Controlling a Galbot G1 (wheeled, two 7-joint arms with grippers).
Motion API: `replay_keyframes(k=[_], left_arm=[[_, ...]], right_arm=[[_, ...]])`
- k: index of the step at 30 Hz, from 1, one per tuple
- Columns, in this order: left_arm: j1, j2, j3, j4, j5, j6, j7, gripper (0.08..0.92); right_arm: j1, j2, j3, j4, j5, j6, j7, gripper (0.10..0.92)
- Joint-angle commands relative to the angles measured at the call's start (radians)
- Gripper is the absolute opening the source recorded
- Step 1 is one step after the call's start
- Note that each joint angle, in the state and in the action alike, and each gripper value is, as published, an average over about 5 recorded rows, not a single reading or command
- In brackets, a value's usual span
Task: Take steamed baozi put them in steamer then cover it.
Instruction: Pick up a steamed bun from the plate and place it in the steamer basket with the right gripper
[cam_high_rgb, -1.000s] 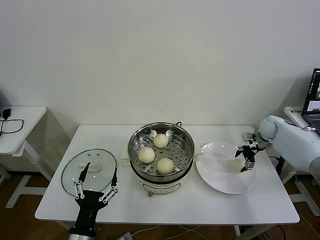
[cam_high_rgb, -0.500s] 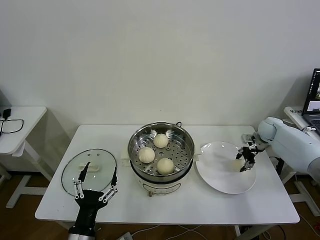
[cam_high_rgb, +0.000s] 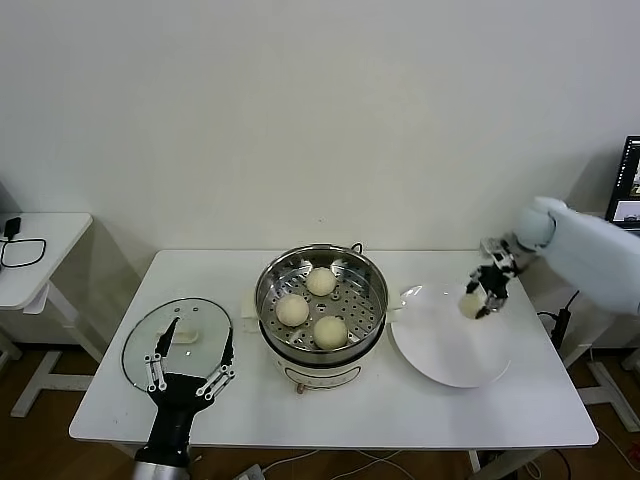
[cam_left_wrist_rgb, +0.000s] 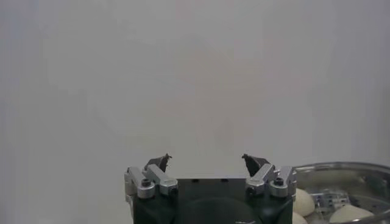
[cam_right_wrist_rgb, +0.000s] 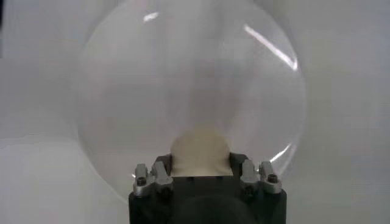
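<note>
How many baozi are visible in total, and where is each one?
4. Three baozi sit in the steamer; the fourth is held by the right claw above the plate.

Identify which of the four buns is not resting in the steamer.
The bun gripped by the right claw, lifted above the white plate; the other three sit on the steamer tray.

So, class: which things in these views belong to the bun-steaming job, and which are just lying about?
Part of the job:
- steamer holding three baozi
- fourth baozi, gripped by the right gripper above the white plate
- glass lid, with the open left gripper near it

Just lying about:
- side table with black cable
- laptop
</note>
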Motion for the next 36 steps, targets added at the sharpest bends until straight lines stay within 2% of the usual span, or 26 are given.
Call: replay_keyframes(k=[1,8,17,36], left_arm=[[-0.001,0.003,0.005,0.0,0.002,0.004,-0.002,0.823],[0.0,0.001,0.015,-0.005,0.004,0.003,-0.002,0.823],[-0.015,0.001,0.029,0.002,0.005,0.002,-0.002,0.823],[-0.019,-0.002,0.023,0.008,0.002,-0.001,-0.003,0.823]], right_arm=[[0.41,0.053,-0.303,0.368,0.292,-0.122,-0.018,0.651],[0.454,0.153,-0.322,0.457,0.426,-0.209,0.054,0.653],[0.422,0.248,-0.352,0.471,0.452,-0.273,0.12,0.653],[0.248,0.361,-0.328,0.288,0.398,-0.284,0.198,0.653]])
